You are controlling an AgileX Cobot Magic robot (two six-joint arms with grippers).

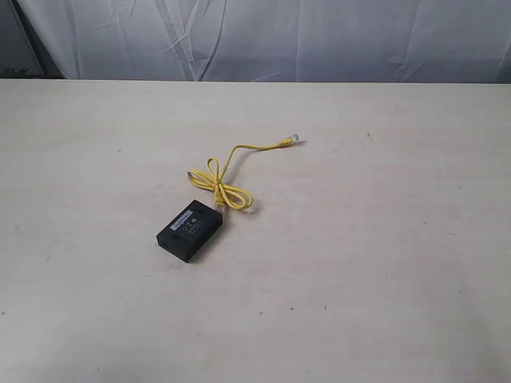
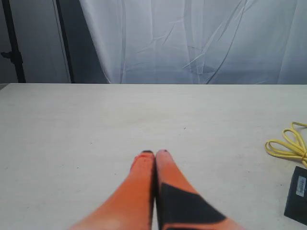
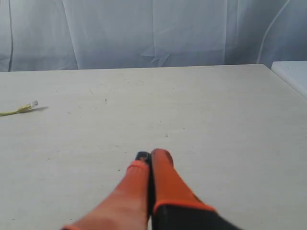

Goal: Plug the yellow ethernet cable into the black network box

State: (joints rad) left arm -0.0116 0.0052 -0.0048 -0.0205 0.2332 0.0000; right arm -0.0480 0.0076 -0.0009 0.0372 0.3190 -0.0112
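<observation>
The black network box [image 1: 189,230] lies flat on the table left of centre, pale label up. The yellow ethernet cable [image 1: 223,182] lies knotted just behind it; one end rests against the box's far edge and the other clear plug [image 1: 292,141] lies free further back. The left wrist view catches the cable's loops [image 2: 289,145] and a corner of the box [image 2: 297,195] at its edge. The free plug [image 3: 29,105] shows in the right wrist view. My left gripper [image 2: 154,153] and right gripper [image 3: 151,155] are both shut on nothing, high over bare table, apart from both things. Neither arm shows in the exterior view.
The pale table [image 1: 383,263] stretches wide around the box and cable. A white curtain [image 1: 263,36] hangs behind its far edge. A white surface [image 3: 292,76] sits beyond the table's edge in the right wrist view.
</observation>
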